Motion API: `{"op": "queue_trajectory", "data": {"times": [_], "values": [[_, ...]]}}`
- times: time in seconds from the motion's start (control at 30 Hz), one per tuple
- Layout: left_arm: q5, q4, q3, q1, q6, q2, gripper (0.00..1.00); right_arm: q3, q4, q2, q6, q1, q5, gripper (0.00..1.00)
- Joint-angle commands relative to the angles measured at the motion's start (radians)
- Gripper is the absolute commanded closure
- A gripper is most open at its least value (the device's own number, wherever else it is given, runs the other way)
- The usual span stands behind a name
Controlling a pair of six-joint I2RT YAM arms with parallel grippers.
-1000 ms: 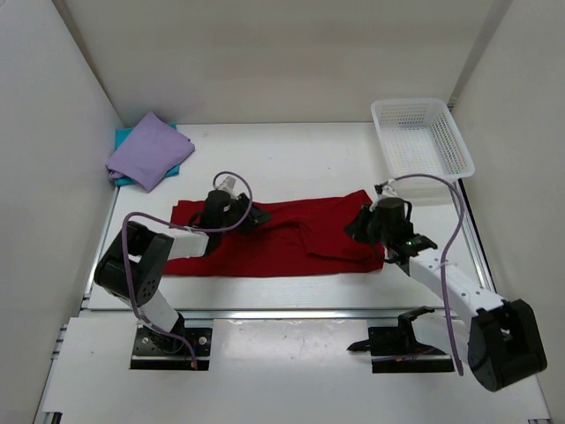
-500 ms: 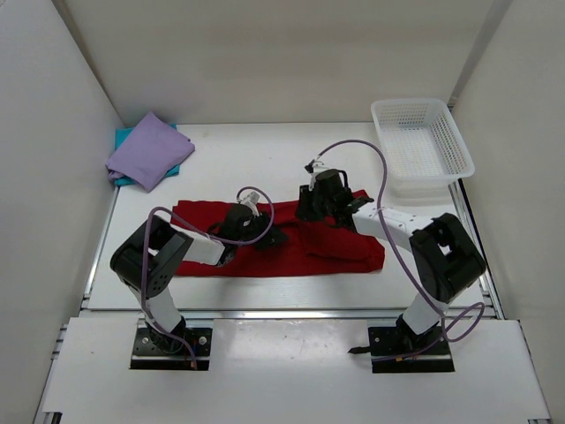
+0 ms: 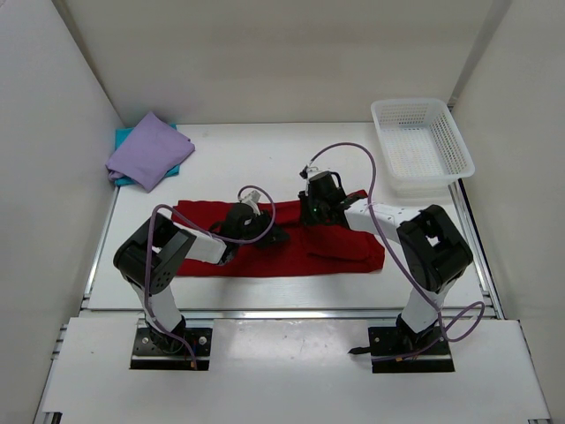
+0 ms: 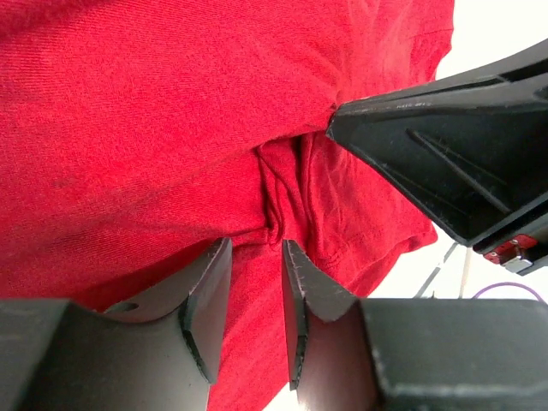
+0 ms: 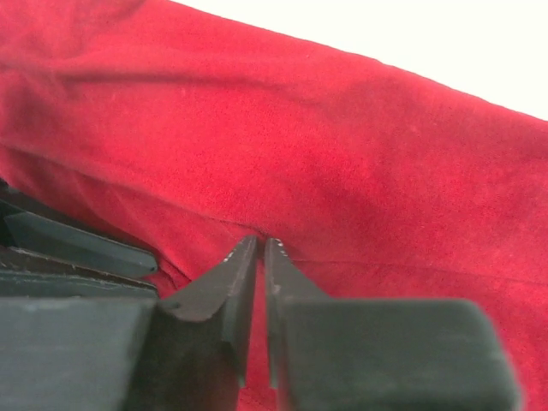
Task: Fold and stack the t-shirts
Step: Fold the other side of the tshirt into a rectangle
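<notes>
Resting on soft, wrinkled dark red t-shirt (image 3: 335,252): left gripper (image 4: 257,244) parted, right gripper (image 5: 261,241) near-closed (grip unclear).

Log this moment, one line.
dark red t-shirt spread | left fingers parted over it | right fingers nearly shut on it | lavender t-shirt atop teal t-shirt

Red shirt (image 3: 335,248) lies spread; lavender shirt (image 3: 150,150) folded atop teal shirt (image 3: 124,136)
</notes>
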Motion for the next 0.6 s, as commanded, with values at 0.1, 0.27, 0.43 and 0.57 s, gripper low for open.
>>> {"op": "queue_trajectory", "data": {"times": [0.1,0.27,0.43,0.57], "values": [[-0.022,0.007,0.035,-0.012,0.021,-0.011,0.59,0.019,0.043,-0.027,-0.001,-0.015,0.039,1.0],[-0.051,-0.05,0.087,-0.023,0.065,-0.007,0.59,0.019,0.043,-0.041,0.0,-0.03,0.015,1.0],[-0.054,-0.087,0.15,-0.033,0.096,0.032,0.58,0.025,0.03,-0.067,-0.012,-0.029,-0.006,1.0],[-0.051,-0.11,0.176,-0.045,0.102,0.058,0.57,0.03,0.017,-0.096,-0.011,-0.049,-0.031,0.99]]}}
